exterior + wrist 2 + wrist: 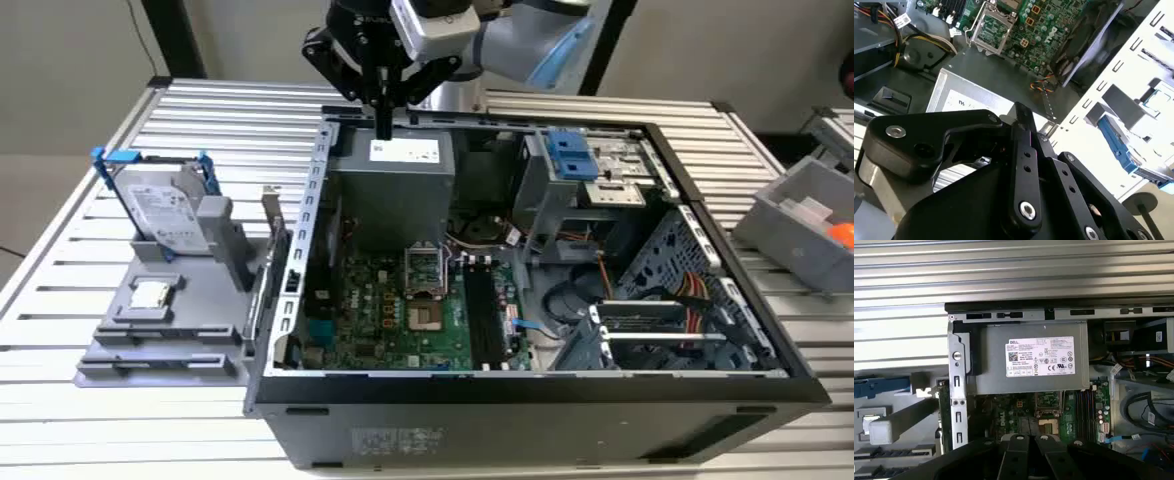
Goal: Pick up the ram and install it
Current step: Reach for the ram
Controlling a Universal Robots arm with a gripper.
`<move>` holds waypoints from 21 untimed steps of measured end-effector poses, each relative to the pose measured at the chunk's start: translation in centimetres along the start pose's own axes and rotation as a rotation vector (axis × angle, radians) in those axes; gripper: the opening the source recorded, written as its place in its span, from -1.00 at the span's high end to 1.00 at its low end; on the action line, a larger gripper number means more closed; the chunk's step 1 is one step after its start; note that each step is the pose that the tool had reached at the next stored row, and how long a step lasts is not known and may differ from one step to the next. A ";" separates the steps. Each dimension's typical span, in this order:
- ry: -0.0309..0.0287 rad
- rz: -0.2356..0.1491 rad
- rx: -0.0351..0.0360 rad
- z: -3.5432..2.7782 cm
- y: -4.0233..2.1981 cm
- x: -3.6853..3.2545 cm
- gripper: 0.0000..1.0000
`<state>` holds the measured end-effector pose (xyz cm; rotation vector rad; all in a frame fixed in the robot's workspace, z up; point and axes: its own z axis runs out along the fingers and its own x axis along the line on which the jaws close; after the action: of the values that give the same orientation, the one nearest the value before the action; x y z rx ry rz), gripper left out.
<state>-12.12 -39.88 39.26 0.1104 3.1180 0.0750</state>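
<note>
open computer case [534, 385], hard drive [167, 210], power supply [394, 200]

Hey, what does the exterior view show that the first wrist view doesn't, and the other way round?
The exterior view gives the arm and a grey bin at the exterior view's right. The first wrist view gives a straight-down look at the power supply. Both show the gripper, the open case, motherboard and ribbed table.

The arm [514, 40] is silver-grey with a pale blue joint cap; its black gripper [384, 128] has linked bars and silver screws.
</note>
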 end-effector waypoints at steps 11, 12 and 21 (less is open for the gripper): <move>0.0001 0.000 0.0000 0.00 0.00 0.00 1.00; 0.0000 0.000 0.0000 0.00 0.00 0.00 1.00; 0.0000 0.000 0.0000 0.00 0.00 0.00 1.00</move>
<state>-12.12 -39.88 39.26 0.1104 3.1180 0.0750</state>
